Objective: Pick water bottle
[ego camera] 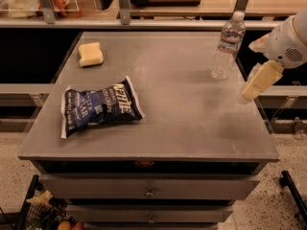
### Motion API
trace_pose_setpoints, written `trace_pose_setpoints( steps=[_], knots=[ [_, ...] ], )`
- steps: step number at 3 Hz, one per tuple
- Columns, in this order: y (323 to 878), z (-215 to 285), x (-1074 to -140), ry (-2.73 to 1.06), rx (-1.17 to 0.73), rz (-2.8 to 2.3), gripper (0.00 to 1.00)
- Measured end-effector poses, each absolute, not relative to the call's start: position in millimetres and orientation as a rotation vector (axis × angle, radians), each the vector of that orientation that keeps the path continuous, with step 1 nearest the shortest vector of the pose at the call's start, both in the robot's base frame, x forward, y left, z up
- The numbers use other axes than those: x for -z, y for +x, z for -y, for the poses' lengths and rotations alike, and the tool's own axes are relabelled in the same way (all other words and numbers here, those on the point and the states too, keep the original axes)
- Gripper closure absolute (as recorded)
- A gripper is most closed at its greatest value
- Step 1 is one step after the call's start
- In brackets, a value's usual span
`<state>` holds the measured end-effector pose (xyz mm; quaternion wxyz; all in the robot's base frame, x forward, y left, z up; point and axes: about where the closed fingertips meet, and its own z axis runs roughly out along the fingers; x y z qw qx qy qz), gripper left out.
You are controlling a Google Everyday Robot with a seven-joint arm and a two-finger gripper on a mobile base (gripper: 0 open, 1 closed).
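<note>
The water bottle is a clear plastic bottle with a white cap and a pale label band. It stands upright near the far right corner of the grey table. My gripper is at the right edge of the table, just right of the bottle and slightly nearer than it. Its cream fingers are spread apart and hold nothing. It does not touch the bottle.
A dark blue chip bag lies flat on the left half of the table. A yellow sponge sits at the far left. A shelf rail runs behind the table. Drawers are below the front edge.
</note>
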<state>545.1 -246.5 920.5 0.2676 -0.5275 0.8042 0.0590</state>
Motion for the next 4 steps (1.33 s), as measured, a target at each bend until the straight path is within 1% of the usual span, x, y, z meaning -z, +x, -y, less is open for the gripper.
trace_pose_setpoints(
  steps=[1,4],
  knots=[
    [572.2,247.0,-909.9,-1.367,-0.208,-2.15,0.0],
    [637.6,244.9,-889.1,-1.347,-0.195,-2.028,0.0]
  ],
)
